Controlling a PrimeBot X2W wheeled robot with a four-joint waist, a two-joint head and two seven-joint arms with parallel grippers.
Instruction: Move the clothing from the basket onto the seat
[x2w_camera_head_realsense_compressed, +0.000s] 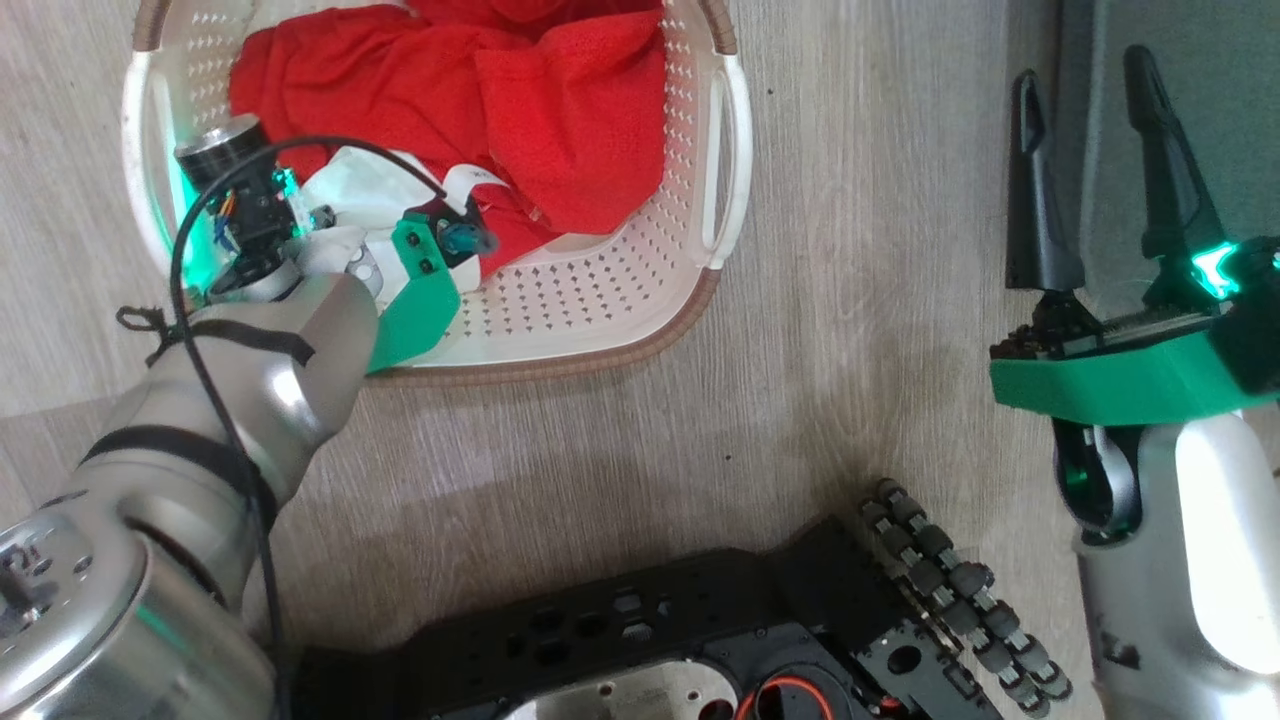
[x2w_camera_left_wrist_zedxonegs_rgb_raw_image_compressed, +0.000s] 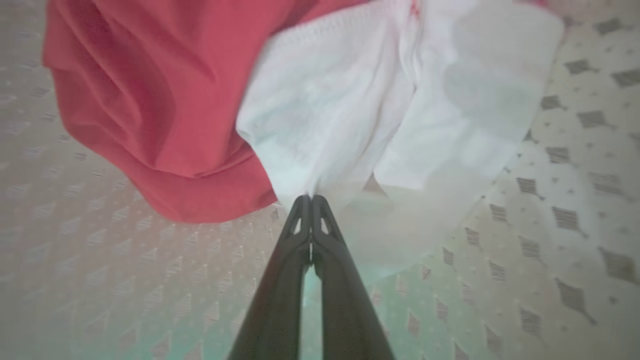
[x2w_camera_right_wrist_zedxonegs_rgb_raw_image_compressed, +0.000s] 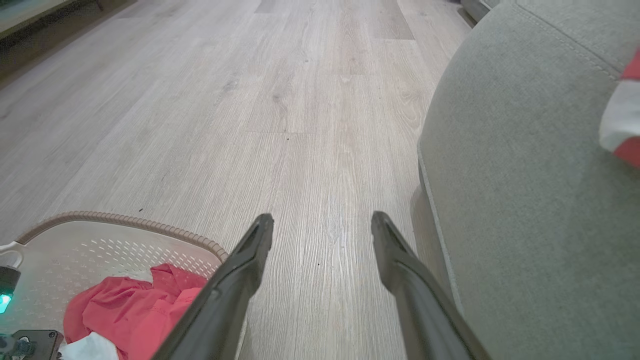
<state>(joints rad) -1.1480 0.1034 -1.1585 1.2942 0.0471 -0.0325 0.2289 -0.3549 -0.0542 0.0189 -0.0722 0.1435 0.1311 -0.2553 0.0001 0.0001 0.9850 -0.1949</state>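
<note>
Clothing (x2w_camera_left_wrist_zedxonegs_rgb_raw_image_compressed: 325, 115), thin red w/ white panel, pinched in my L hand (x2w_camera_left_wrist_zedxonegs_rgb_raw_image_compressed: 311, 197) inside cream perforated plastic basket (x2w_camera_head_realsense_compressed: 600, 300); R hand (x2w_camera_right_wrist_zedxonegs_rgb_raw_image_compressed: 322, 219) wide nr grey fabric seat (x2w_camera_right_wrist_zedxonegs_rgb_raw_image_compressed: 525, 175).

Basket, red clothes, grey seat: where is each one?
basket (x2w_camera_head_realsense_compressed: 590, 300), head view, bare perforated wall.
clothing (x2w_camera_head_realsense_compressed: 580, 120), head view, red fold on top.
seat (x2w_camera_right_wrist_zedxonegs_rgb_raw_image_compressed: 525, 175), right wrist view, grey fabric surface.

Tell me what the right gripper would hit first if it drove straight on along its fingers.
Probably the wooden floor: the open right gripper aims at the boards between the basket and the seat. The seat's side runs close beside it, so depth is uncertain.
</note>
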